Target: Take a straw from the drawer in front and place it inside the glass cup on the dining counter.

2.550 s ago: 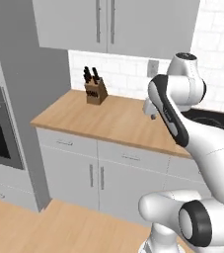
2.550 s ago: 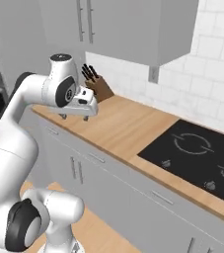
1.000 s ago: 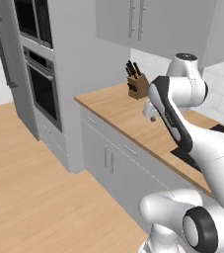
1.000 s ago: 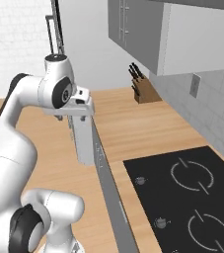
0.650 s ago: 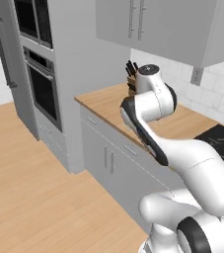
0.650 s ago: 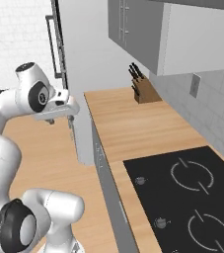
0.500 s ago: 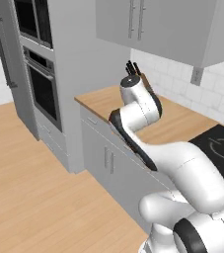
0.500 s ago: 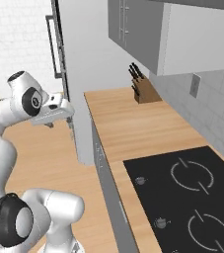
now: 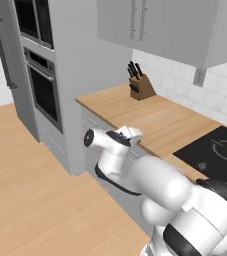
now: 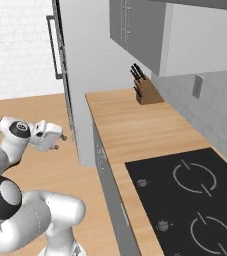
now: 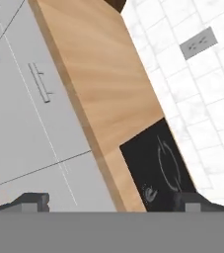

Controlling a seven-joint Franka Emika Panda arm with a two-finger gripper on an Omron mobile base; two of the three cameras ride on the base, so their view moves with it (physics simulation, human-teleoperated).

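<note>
My gripper [image 11: 112, 201] is open, with nothing between its two dark fingertips [image 11: 34, 200]. It hangs low in front of the grey cabinet fronts, off the worktop's edge [image 10: 55, 137], on a folded arm [image 9: 116, 145]. The hand view looks along a shut grey drawer [image 11: 32, 106] with a slim metal bar handle [image 11: 40, 82], just under the wooden worktop. The straw is hidden. The glass cup and the dining counter are out of view.
The wall-side wood worktop [image 9: 150, 117] carries a knife block [image 9: 139, 85] at the back. A black cooktop [image 10: 195, 192] lies to its right. A tall oven column [image 9: 40, 90] stands at the left, upper cabinets [image 9: 150, 25] hang above, and wooden floor [image 9: 30, 200] spreads in front.
The arm has swung down and to the left, from above the worktop to a low pose in front of the cabinet fronts. The gripper has stayed open.
</note>
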